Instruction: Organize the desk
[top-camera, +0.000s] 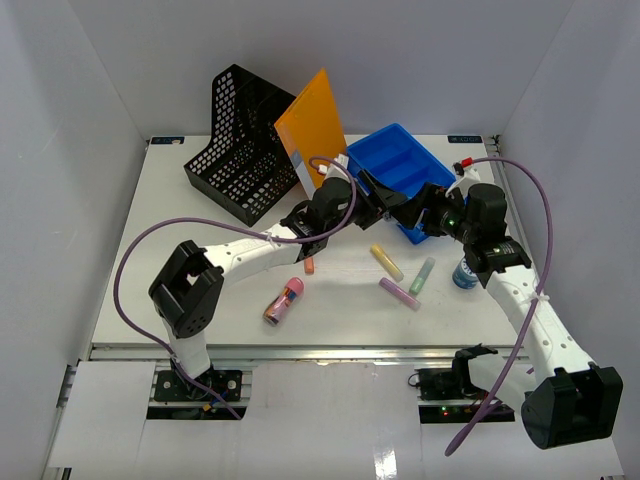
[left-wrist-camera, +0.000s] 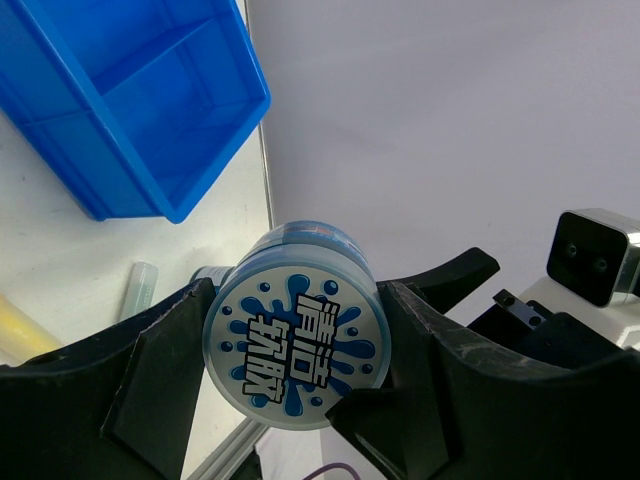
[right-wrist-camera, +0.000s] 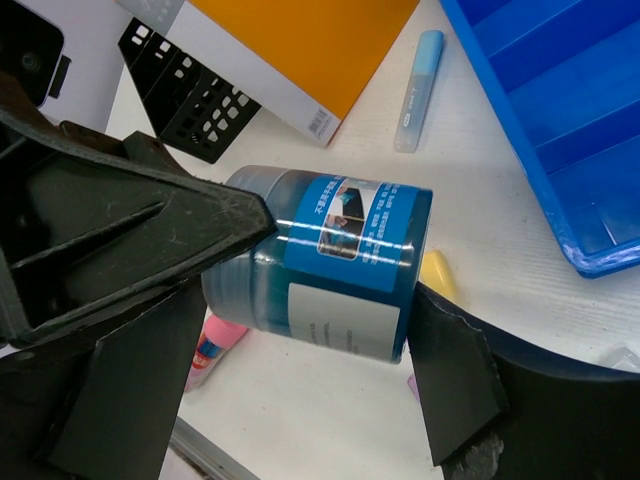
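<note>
A: Left gripper (left-wrist-camera: 295, 305), jaws?
B: Clamped on a blue canister (left-wrist-camera: 298, 350), one finger each side of its round printed lid. The canister is up off the desk (top-camera: 350, 318).
A: Right gripper (right-wrist-camera: 345, 262)?
B: Jaws wide, straddling the same canister. One finger lies against the cap end, the other sits at the base end. Can't tell if it really grips.
A: Where do the two meet?
B: In the air by the near corner of the blue tray (top-camera: 400, 160).
A: And the desk?
B: White and flat, fills the booth floor under both arms, metal rail along the near edge.
A: Loose stuff on it?
B: Yellow marker (top-camera: 387, 262), purple marker (top-camera: 398, 293) and pale green tube (top-camera: 422, 275), all near each other, just nearer than the jaws. Small blue bottle (top-camera: 464, 272) beside the right forearm. Pink bottle (top-camera: 284, 300) on its side by the left arm, small orange piece (top-camera: 309, 265) near it.
A: Far side?
B: Black mesh file holder (top-camera: 235, 150) far left, orange folder (top-camera: 315, 125) standing tilted between it and the tray.
</note>
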